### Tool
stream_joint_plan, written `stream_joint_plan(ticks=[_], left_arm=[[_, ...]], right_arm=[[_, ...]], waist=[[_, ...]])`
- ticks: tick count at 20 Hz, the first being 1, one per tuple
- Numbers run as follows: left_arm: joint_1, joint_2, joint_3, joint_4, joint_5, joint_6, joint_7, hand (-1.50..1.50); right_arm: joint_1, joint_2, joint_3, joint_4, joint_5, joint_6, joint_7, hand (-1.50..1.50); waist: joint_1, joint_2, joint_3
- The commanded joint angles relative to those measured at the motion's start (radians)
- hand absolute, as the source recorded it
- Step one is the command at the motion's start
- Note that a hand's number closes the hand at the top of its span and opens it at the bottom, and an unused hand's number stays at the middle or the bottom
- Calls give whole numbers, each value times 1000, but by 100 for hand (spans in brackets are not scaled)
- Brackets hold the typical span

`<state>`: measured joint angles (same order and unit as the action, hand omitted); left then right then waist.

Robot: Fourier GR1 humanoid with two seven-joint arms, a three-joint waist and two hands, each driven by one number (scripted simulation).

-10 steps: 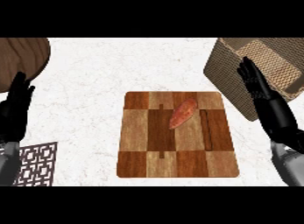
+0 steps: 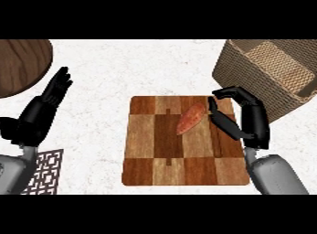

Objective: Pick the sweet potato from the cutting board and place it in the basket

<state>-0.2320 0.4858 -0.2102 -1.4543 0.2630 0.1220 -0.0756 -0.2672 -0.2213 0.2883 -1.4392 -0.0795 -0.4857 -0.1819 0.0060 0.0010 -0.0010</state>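
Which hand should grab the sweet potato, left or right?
Right. The right hand is over the cutting board beside the sweet potato, near the basket; the left hand rests off the board.

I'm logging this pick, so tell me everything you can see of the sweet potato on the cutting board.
The sweet potato is a slim, tapered, reddish-orange root, whole, with smooth-looking skin. It lies flat on the checkered wooden cutting board, in its upper right part, slanted with its upper end pointing right. The right hand is just beside it; contact cannot be told.

no readable text or labels
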Motion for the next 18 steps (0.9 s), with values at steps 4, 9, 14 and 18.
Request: stream_joint_plan(ticks=[4, 9, 14, 18], left_arm=[[-29, -23, -68, -31, -33, -40, 19, 0], [0, -20, -69, -48, -37, -32, 25, 0], [10, 9, -31, -40, -24, -34, 29, 0], [30, -3, -50, -31, -31, -39, 20, 0]], right_arm=[[-167, 216, 138, 246, 301, -467, 172, -150], [-266, 179, 131, 439, 524, -557, 481, -150], [-368, 59, 114, 539, 669, -408, 734, -150], [-440, 47, 181, 583, 688, -133, 928, -150]], waist=[[23, 2, -2], [3, -15, -10], [-31, -34, -15], [-29, -38, -17]])
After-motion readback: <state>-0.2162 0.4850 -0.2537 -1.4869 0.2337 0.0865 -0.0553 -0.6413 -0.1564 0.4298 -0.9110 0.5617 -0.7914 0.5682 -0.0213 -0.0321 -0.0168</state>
